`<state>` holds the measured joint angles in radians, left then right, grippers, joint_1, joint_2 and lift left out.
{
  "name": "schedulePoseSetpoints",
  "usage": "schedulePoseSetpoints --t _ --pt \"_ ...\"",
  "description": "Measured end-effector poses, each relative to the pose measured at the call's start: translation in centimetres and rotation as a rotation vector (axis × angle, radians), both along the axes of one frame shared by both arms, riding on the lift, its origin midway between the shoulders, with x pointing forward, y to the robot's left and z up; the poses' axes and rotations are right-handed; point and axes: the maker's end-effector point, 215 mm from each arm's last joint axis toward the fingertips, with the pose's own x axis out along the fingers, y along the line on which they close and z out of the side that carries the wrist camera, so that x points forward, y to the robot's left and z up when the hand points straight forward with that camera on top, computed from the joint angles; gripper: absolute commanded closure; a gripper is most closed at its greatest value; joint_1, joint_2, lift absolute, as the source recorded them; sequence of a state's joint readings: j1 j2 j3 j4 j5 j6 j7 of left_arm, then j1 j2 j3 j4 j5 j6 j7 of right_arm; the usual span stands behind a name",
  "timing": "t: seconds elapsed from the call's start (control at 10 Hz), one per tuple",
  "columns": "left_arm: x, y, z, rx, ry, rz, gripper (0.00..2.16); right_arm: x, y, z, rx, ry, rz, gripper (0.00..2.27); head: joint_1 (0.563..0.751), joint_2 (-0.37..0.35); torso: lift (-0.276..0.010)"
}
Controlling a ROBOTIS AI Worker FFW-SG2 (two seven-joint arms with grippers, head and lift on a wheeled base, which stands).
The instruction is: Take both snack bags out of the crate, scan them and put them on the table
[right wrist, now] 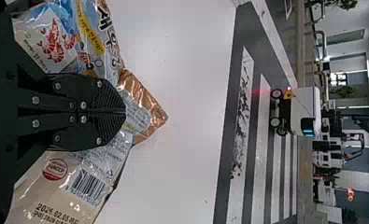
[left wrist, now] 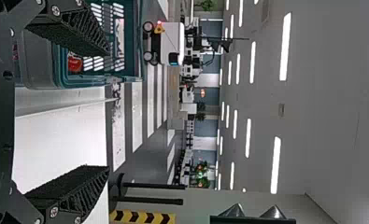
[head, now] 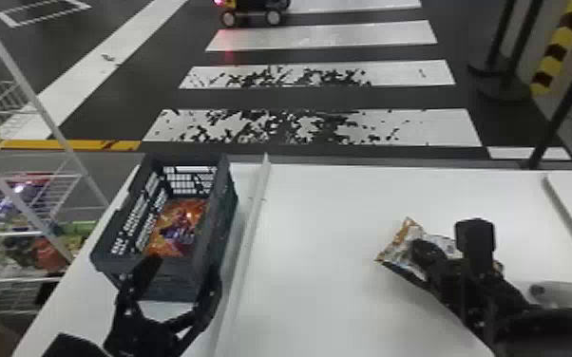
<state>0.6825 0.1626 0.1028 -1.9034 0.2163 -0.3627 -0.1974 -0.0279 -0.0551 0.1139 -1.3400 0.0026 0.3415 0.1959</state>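
In the head view, my left gripper [head: 184,269] stands open at the near end of the dark crate [head: 225,204], nothing between its fingers. An orange and purple snack bag [head: 176,230] lies inside the crate. Over the table's right part, my right gripper [head: 424,254] is shut on the other snack bag [head: 394,244]. The left wrist view has the left gripper [left wrist: 108,109] with fingers wide apart and the crate [left wrist: 37,60] beside one of them. In the right wrist view, the right gripper [right wrist: 125,112] pinches the crumpled bag [right wrist: 142,93], whose printed barcode faces the camera.
A raised strip [head: 247,228] runs along the white table [head: 318,285] just right of the crate. A grey cylindrical object [head: 559,293] lies beside the right arm. Wire shelves [head: 19,232] with packages stand at the left. A wheeled robot [head: 252,7] is on the floor beyond.
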Motion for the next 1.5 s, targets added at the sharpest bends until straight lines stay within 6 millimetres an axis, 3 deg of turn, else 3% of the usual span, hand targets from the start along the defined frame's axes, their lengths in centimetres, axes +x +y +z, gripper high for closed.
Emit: schedulePoseSetpoints --t 0.3,0.6,0.8,0.9,1.1,1.4,1.5 --pt "0.1 -0.2 0.0 -0.001 0.001 -0.004 0.14 -1.2 -0.1 0.5 0.005 -0.008 -0.008 2.22 0.695 0.135 -0.094" --pt "0.1 -0.3 -0.1 -0.001 0.002 -0.007 0.14 -1.4 3.4 4.2 0.096 -0.042 0.033 2.22 0.695 0.180 -0.094" --pt "0.0 -0.2 -0.1 0.002 0.004 -0.006 0.14 -1.3 4.5 7.0 0.157 -0.064 0.036 2.22 0.695 0.195 -0.094" --pt "0.0 -0.1 -0.1 0.003 0.004 -0.007 0.14 -1.0 3.7 7.8 0.143 -0.080 0.022 2.22 0.695 0.192 -0.094" --pt "0.1 -0.2 0.0 0.001 0.001 -0.008 0.14 -0.1 0.1 7.8 0.086 -0.093 -0.038 2.22 0.695 0.146 -0.094" --pt "0.1 -0.2 0.0 0.001 0.001 -0.007 0.14 2.0 -8.4 6.7 -0.029 -0.152 -0.210 2.22 0.695 0.049 -0.094" --pt "0.1 -0.2 -0.1 0.001 0.003 -0.007 0.14 2.4 -10.1 6.6 -0.069 -0.179 -0.240 2.22 0.695 0.021 -0.094"
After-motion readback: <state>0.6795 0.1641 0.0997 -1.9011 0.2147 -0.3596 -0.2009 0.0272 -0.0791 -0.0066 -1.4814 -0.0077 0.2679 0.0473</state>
